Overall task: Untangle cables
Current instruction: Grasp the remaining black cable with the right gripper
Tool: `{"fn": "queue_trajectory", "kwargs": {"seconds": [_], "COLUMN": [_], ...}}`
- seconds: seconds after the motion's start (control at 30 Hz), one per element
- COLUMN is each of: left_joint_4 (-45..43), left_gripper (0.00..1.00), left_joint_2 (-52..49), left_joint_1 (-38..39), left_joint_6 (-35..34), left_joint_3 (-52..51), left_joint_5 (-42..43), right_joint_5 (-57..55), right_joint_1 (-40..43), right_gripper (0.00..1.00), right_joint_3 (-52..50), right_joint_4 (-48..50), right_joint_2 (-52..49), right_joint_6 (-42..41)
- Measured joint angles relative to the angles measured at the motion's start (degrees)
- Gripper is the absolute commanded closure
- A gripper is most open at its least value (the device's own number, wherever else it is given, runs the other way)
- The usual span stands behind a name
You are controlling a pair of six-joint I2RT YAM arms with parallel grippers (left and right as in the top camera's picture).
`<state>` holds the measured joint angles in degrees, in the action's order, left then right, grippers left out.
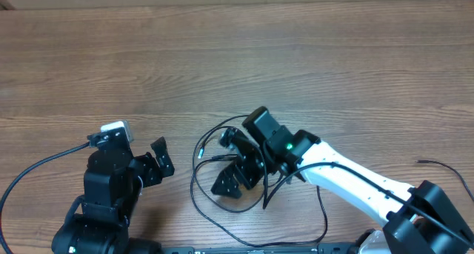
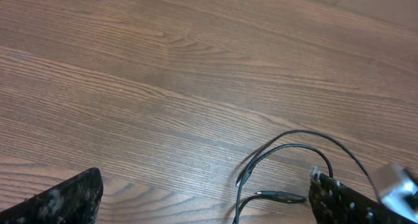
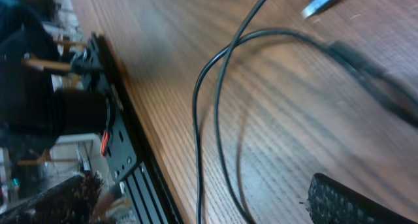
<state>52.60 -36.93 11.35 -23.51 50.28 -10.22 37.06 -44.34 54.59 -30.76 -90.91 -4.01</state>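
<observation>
Danger first: the thin black cables with small metal plug tips (image 1: 211,156) lie in overlapping loops at lower centre of the overhead view, and two strands run side by side right under the right gripper (image 1: 231,164). If it closes here it may well pinch both, and a pull would then cinch the crossing tighter instead of freeing it. A drag toward the bottom of the frame could also sweep the loops onto the black metal rail (image 3: 130,178) at the table's front edge, where a plug might catch. Now the jaws: the right wrist view shows the right pair spread wide, the twin strands passing between them, nothing gripped. Whether a finger brushes the cord, I cannot tell. At lower left, the left gripper (image 1: 157,165) is wide apart too, holding nothing, over bare brown wood-grain table (image 1: 296,61). The loops lie near the finger at lower right of its own wrist view.
</observation>
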Motion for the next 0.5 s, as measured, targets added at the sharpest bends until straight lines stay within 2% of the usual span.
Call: {"fn": "queue_trajectory", "kwargs": {"seconds": [0.33, 0.5], "left_joint_4": [0.0, 0.0], "left_gripper": [0.0, 0.0], "left_joint_2": [0.0, 0.0], "left_joint_1": [0.0, 0.0], "left_joint_6": [0.0, 0.0], "left_joint_3": [0.0, 0.0], "left_joint_5": [0.0, 0.0], "right_joint_5": [2.6, 6.9], "right_joint_1": [-3.0, -3.0], "right_gripper": [0.0, 0.11], "right_joint_3": [-0.7, -0.7], "right_joint_4": [0.7, 5.9], "right_joint_2": [-1.0, -6.1], "right_joint_6": [4.0, 4.5]}}
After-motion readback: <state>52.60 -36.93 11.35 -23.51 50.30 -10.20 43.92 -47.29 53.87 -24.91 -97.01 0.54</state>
